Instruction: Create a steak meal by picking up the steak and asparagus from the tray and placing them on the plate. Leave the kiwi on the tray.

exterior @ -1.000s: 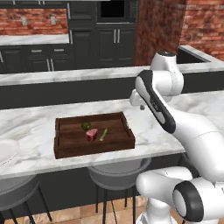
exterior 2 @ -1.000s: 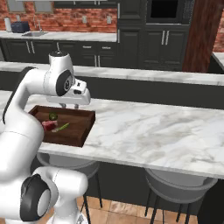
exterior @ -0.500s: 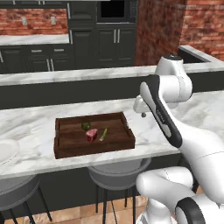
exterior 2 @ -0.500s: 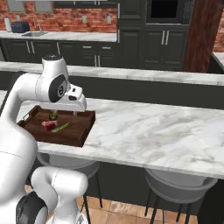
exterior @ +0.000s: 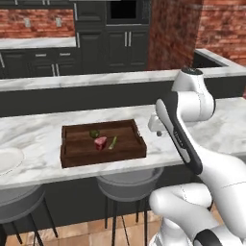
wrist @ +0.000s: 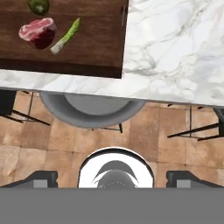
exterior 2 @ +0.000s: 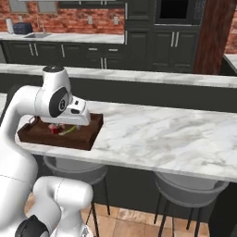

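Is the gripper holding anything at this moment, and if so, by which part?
Nothing is held. The gripper is open with empty jaws, off the tray's edge, while the steak, asparagus and kiwi lie in the tray.

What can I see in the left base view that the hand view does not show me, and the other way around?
Left base view alone: the white plate at the left edge of the counter, apart from the tray, and the arm's hand beside the tray's right end.

Hand view alone: the open gripper, its jaws spread wide with nothing between them, above the grey stool and the tiled floor.

Both: the wooden tray holding the steak, the asparagus close beside it, and the kiwi, all not yet moved to the plate.
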Robot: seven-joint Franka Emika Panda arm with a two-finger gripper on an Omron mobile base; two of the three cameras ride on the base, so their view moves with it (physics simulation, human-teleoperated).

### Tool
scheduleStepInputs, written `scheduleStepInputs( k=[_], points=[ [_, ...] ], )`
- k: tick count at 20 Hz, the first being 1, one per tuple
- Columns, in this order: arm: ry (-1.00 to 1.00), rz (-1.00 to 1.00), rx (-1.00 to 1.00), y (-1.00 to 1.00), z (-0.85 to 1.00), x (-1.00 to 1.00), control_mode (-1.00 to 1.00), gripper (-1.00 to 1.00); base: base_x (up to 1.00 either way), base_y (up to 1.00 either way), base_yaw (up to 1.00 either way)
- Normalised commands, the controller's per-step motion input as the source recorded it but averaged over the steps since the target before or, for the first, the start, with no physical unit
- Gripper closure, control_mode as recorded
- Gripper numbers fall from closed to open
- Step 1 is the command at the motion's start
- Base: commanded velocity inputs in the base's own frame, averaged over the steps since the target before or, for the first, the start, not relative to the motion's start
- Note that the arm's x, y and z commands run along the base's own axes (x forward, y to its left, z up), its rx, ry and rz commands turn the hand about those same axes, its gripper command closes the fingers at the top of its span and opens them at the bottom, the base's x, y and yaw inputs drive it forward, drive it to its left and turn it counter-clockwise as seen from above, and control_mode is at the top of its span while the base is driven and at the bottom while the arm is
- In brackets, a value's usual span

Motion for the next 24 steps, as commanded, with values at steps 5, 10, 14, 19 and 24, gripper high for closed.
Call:
scheduleStepInputs(
  k=[5,10,14,19,24],
  points=[
    [0.00,0.00,0.00,0.00,0.00,0.00,1.00,-1.00,-0.50,0.61,0.00],
    [0.00,0.00,0.00,0.00,0.00,0.00,1.00,-1.00,-0.16,0.95,0.00],
    [0.00,0.00,0.00,0.00,0.00,0.00,1.00,-1.00,0.01,0.94,0.00],
    [0.00,0.00,0.00,0.00,0.00,0.00,1.00,-1.00,0.26,0.76,-0.03],
    [0.00,0.00,0.00,0.00,0.00,0.00,1.00,-1.00,0.52,0.40,-0.08]
  ],
)
